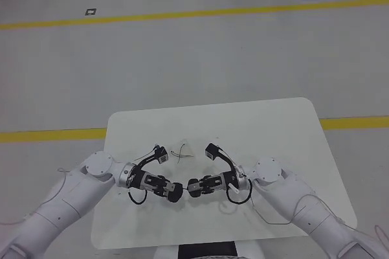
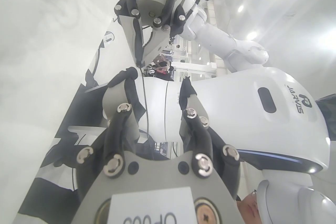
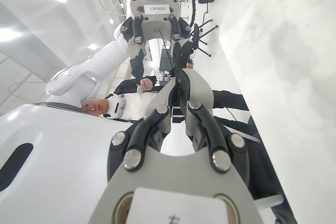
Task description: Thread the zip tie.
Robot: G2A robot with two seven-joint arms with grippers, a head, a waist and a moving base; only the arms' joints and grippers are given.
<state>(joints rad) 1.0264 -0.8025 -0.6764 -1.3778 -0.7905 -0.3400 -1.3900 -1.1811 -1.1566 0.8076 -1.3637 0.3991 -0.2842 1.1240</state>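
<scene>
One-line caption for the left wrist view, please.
Right gripper, shut on a thin black zip tie, holds it between the fingers of the open left gripper.

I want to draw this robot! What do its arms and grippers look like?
The left arm and right arm are white, smooth and rounded, with thin black cables looping at the wrists. The left gripper and right gripper are grey metal with black link bars, silver bolts and a white label each. The left one's fingertips wear black covers.
</scene>
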